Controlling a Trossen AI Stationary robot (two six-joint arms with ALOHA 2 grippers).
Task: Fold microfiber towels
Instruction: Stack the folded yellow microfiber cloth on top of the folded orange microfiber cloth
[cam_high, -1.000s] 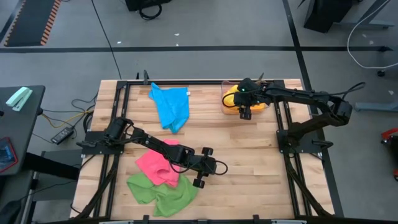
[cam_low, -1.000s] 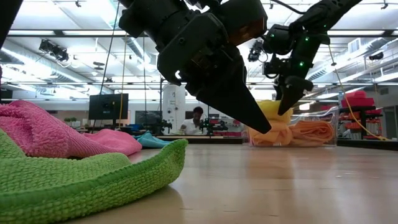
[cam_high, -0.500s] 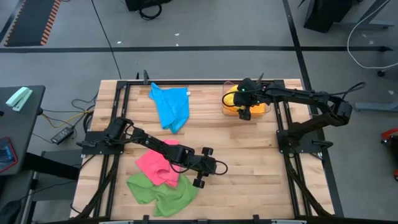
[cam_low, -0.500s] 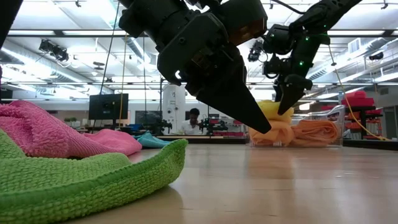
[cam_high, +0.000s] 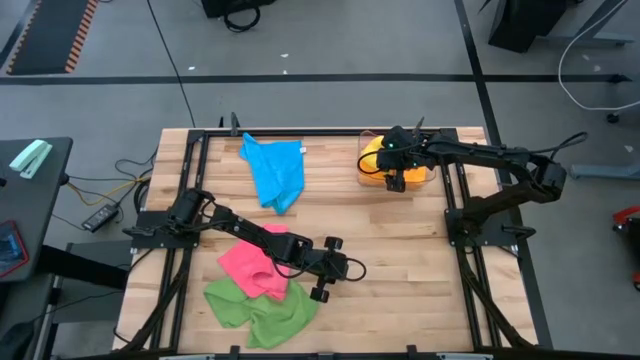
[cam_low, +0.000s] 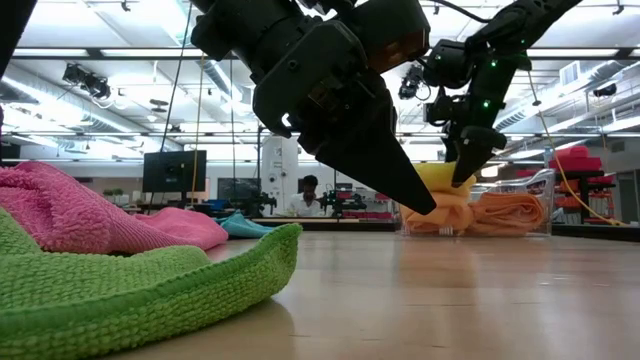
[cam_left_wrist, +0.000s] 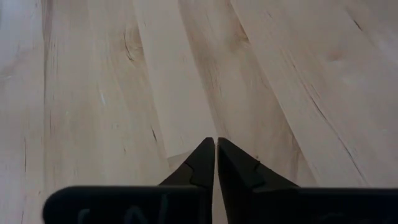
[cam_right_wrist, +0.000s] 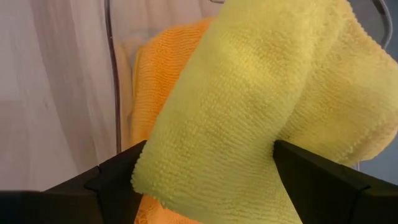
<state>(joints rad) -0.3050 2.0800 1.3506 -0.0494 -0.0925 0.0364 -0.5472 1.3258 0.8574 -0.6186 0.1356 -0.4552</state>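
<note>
Five small microfiber cloths with a nubbly, looped pile are spread over a pale wooden plank table (cam_high: 400, 250) with visible grain. A rumpled green towel (cam_high: 258, 310) lies at the near left edge, its thick rounded hem filling the low view, and a crumpled pink towel (cam_high: 252, 267) overlaps its upper edge. A blue towel (cam_high: 275, 172), loosely folded into a long shape, lies at the far side, left of centre. At the far right, a clear plastic bin (cam_high: 428, 176) holds a soft orange towel (cam_right_wrist: 158, 81) with a plump yellow towel (cam_right_wrist: 249, 106) bunched on top. The right gripper (cam_high: 394, 180) hangs over the bin with its dark fingers spread wide on either side of the yellow cloth. The left gripper (cam_high: 322, 291) rests low over bare wood just right of the pink and green cloths, its pointed fingers pressed together with nothing between them.
</note>
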